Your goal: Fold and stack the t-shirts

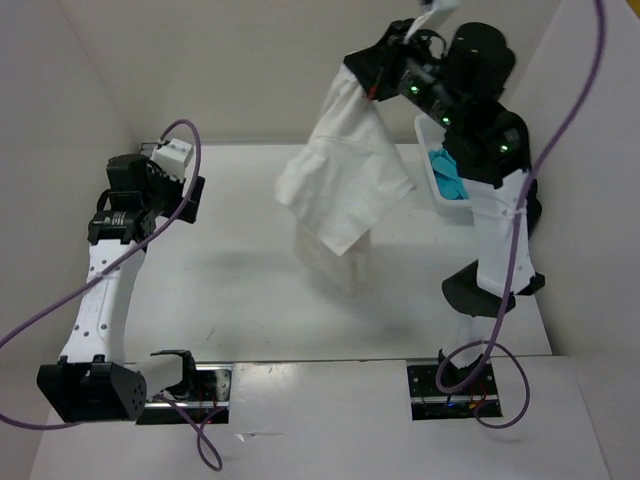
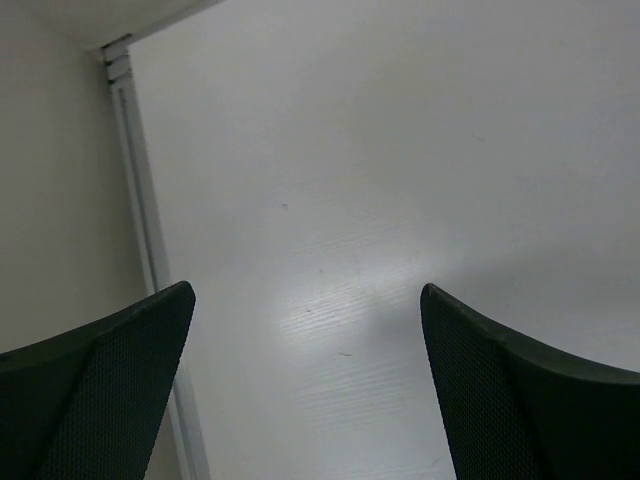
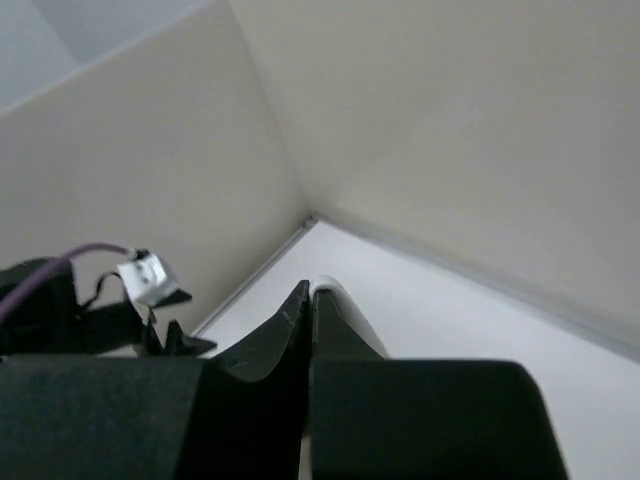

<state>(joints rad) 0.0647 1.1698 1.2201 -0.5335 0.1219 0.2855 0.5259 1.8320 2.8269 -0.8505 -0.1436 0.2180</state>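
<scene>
My right gripper (image 1: 352, 68) is raised high at the back and shut on a white t-shirt (image 1: 348, 175), which hangs down over the table's middle. In the right wrist view the jaws (image 3: 310, 300) are closed with a white fold of the shirt (image 3: 350, 315) pinched over one fingertip. My left gripper (image 1: 180, 170) is open and empty above the left side of the table. In the left wrist view its two fingers (image 2: 110, 370) stand wide apart over bare table.
A white bin (image 1: 432, 172) with a blue t-shirt (image 1: 448, 178) in it stands at the back right, behind the right arm. White walls close in the table at the left and back. Purple cables loop off both arms.
</scene>
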